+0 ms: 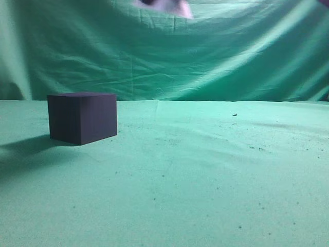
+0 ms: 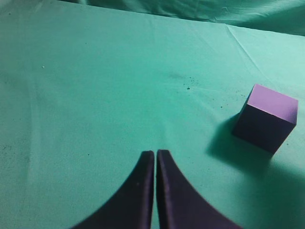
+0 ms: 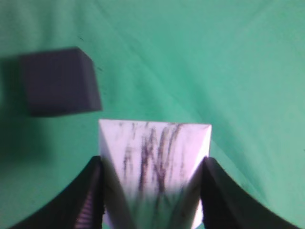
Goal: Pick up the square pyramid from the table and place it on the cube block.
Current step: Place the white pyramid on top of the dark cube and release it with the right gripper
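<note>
The dark purple-black cube block (image 1: 82, 117) stands on the green table (image 1: 205, 180) at the left. My right gripper (image 3: 152, 161) is shut on the white, black-streaked square pyramid (image 3: 155, 152) and holds it in the air; the cube (image 3: 59, 81) lies below it, up and to the left in that view. In the exterior view only a blurred pale shape (image 1: 167, 6) shows at the top edge, probably the pyramid. My left gripper (image 2: 156, 152) is shut and empty over bare cloth, with the cube (image 2: 267, 117) off to its right.
A draped green cloth backdrop (image 1: 205, 56) hangs behind the table. The cloth has small dark specks and creases (image 2: 188, 87). The cube casts a shadow to its left (image 1: 25, 146).
</note>
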Controlling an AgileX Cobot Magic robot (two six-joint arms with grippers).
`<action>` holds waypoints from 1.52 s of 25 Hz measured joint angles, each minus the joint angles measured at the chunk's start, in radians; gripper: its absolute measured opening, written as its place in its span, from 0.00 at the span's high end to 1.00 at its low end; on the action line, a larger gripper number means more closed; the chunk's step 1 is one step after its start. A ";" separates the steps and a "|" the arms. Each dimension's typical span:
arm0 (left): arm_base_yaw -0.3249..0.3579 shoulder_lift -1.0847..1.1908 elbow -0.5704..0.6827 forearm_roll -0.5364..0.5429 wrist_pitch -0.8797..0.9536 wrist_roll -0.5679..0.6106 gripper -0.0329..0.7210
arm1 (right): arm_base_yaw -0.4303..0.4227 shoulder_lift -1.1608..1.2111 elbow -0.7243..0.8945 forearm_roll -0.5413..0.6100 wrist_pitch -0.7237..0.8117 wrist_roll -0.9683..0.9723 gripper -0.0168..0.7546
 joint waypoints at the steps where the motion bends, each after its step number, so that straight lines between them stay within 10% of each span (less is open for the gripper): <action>1: 0.000 0.000 0.000 0.000 0.000 0.000 0.96 | 0.042 0.006 -0.037 0.000 0.005 0.002 0.50; 11: 0.000 0.000 0.000 0.000 0.000 0.000 0.96 | 0.265 0.295 -0.372 -0.023 0.101 0.014 0.50; 30: 0.000 0.000 0.000 0.000 0.000 0.000 0.96 | 0.263 0.412 -0.387 -0.091 0.105 0.033 0.50; 38: 0.000 0.000 0.000 0.000 0.000 0.000 0.96 | 0.263 0.397 -0.390 -0.089 0.105 0.065 0.17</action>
